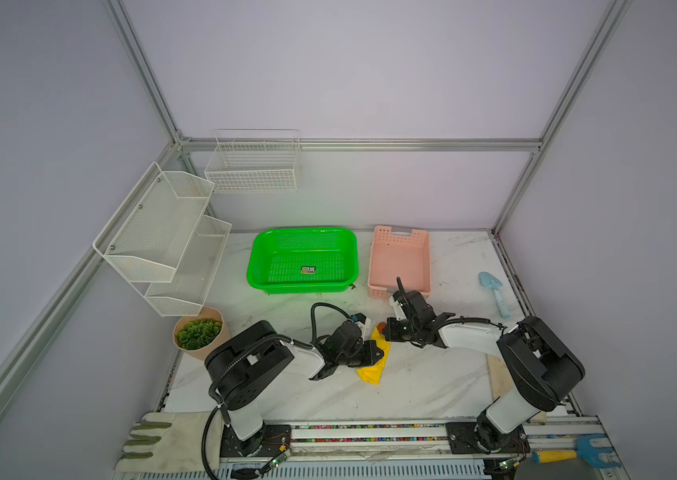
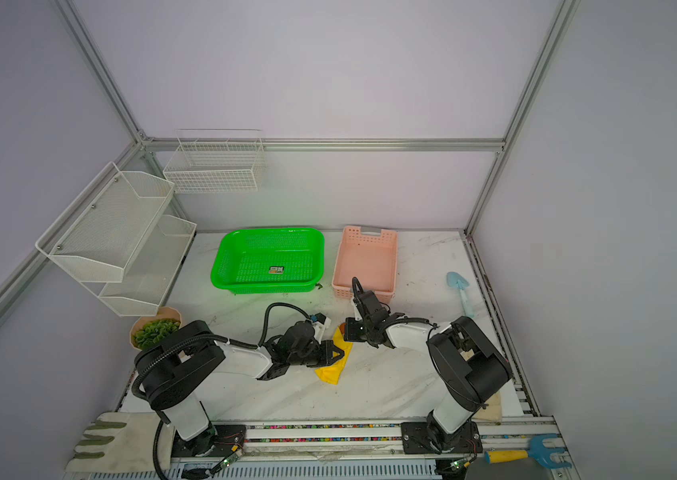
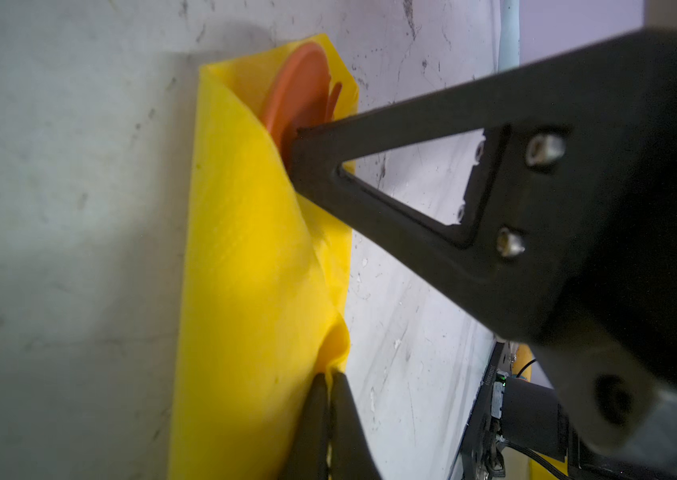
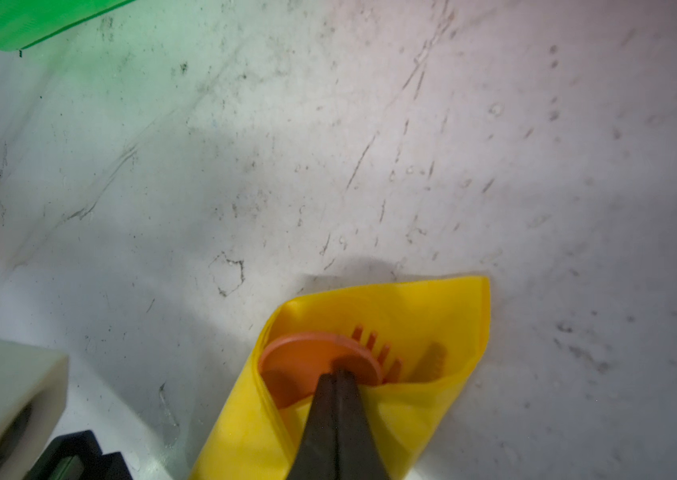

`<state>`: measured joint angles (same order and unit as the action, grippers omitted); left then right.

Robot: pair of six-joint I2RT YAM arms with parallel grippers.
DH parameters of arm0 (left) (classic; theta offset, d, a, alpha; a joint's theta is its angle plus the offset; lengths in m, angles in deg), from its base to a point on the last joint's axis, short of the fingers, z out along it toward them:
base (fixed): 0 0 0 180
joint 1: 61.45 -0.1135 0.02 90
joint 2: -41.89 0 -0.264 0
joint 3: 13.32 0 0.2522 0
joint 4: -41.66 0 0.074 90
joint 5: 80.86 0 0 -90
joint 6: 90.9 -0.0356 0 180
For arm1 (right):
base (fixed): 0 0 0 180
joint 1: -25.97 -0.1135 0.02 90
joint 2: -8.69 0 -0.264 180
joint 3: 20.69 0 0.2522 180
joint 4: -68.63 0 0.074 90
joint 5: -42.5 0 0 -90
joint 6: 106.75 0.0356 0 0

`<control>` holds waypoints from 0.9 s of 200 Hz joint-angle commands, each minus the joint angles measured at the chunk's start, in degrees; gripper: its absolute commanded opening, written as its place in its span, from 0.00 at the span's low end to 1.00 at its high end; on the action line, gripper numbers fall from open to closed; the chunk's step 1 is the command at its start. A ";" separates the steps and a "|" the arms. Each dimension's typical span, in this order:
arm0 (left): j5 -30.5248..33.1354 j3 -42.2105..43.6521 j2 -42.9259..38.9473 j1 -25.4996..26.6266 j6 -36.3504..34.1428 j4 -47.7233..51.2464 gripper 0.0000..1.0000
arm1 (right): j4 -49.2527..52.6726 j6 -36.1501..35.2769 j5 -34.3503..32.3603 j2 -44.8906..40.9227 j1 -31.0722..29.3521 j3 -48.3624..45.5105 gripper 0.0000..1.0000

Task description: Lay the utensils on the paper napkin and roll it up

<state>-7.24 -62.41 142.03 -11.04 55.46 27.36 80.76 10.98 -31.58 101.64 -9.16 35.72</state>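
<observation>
the paper napkin [image 1: 373,368] lies near the middle of the table [image 1: 432,390], between the two arms. it is thin, bright yellow paper, folded into a long loose wrap, like a pocket. inside it are the orange plastic utensils [image 3: 299,91]. the spoon [image 4: 303,359] shows its round flat bowl at the open end. the fork [image 4: 380,351] pokes its short teeth out just beside it. a third orange piece shows only dimly through the paper, and i cannot tell what it is.

the left gripper [image 3: 330,376] is pinched shut on a fold at the napkin's long edge. the right gripper [image 4: 338,376] is closed tight too, and its black tips touch the spoon's bowl at the open end of the wrap. i cannot tell if it holds anything.

behind them stands a green basket [image 1: 259,266] of shiny plastic full of tiny holes, with one small sticker [image 1: 308,270] on its floor. next to it is a pink basket [image 1: 374,266] with holes in its walls and a smooth floor. a tan pot [image 1: 222,332] on the left holds a leafy green plant [image 1: 197,332]. the table is white like marble, with grey streaks and dark scuffs.
</observation>
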 commanded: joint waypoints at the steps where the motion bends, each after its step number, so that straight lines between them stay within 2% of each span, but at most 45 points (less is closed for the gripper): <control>1: 0.17 0.60 -1.69 0.50 -1.21 2.37 0.00 | 0.77 -0.79 -0.38 0.85 0.07 0.07 0.04; 88: 1.34 -4.86 -7.48 1.33 -5.16 10.68 0.00 | 0.97 -0.40 -0.81 0.83 0.07 -1.19 0.04; 180: 1.17 -9.48 -4.68 3.79 -3.54 10.44 0.00 | 0.55 -0.57 0.46 2.17 0.07 -0.64 0.04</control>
<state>-5.97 -67.51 136.42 -7.96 51.98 38.79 80.11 11.00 -31.21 101.95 -9.16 35.68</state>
